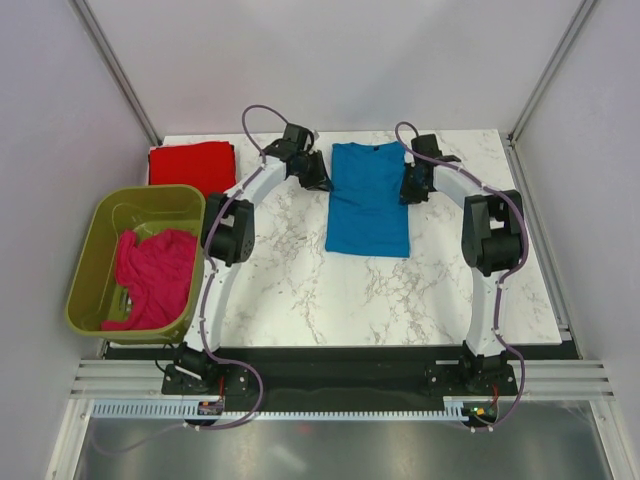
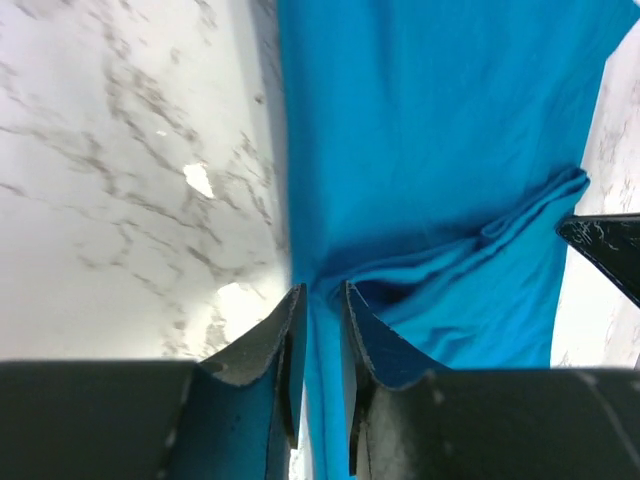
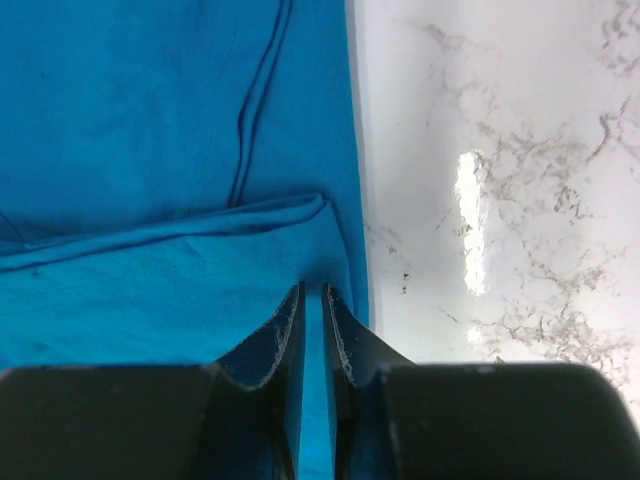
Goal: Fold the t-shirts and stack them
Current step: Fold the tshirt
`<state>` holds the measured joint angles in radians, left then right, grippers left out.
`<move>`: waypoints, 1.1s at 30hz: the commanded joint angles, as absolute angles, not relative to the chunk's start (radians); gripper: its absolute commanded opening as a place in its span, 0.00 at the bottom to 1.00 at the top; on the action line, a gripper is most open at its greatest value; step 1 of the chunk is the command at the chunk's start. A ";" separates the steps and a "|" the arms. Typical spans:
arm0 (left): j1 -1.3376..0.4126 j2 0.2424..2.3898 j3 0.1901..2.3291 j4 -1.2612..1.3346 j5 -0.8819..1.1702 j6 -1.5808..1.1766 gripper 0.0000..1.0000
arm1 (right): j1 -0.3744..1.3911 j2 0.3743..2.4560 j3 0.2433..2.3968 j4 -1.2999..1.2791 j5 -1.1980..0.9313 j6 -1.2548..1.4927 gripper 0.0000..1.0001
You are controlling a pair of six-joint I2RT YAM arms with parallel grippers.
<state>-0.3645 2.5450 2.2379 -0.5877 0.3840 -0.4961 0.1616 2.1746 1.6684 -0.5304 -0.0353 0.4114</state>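
1. The blue t-shirt (image 1: 367,205) lies flat on the table (image 1: 290,290), well to the right of the green tub (image 1: 150,196) and a little farther back. It is already narrowed to a long strip.
2. The step in hand looks like the crosswise fold, taking the hem end over toward the collar.
3. To do it well, both arms should lift together and evenly, so the strip stays square. They should carry the cloth low and lay it edge on edge without dragging the lower layers.
4. The left gripper (image 1: 316,175) sits on the shirt's edge facing the tub. Its fingers (image 2: 285,345) are nearly together and pinch a ridge of blue cloth.
5. The right gripper (image 1: 410,187) sits on the edge away from the tub. Its fingers (image 3: 345,335) are drawn to a thin slit with blue cloth nipped in it.
6. Each bite looks shallow, close to the edge, so a quick pull could slip the cloth free.
7. The red t-shirt (image 1: 192,165) lies folded just behind the tub, and the pink t-shirt (image 1: 155,275) lies crumpled inside it.
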 commanded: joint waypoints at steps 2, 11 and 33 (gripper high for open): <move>-0.347 2.471 2.249 -0.565 0.382 -0.480 0.28 | 0.156 2.160 1.721 -0.529 -0.017 0.400 0.19; -0.402 2.203 1.855 -0.540 0.397 -0.457 0.30 | 0.178 2.034 1.663 -0.572 -0.074 0.400 0.22; -0.557 2.040 1.428 -0.494 0.267 -0.472 0.25 | 0.216 1.724 1.082 -0.512 -0.120 0.399 0.29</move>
<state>-0.5365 2.0892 1.4750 -0.4938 0.3096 -0.4889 0.2062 1.7622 1.1328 -0.5556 -0.0925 0.4133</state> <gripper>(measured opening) 0.266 0.294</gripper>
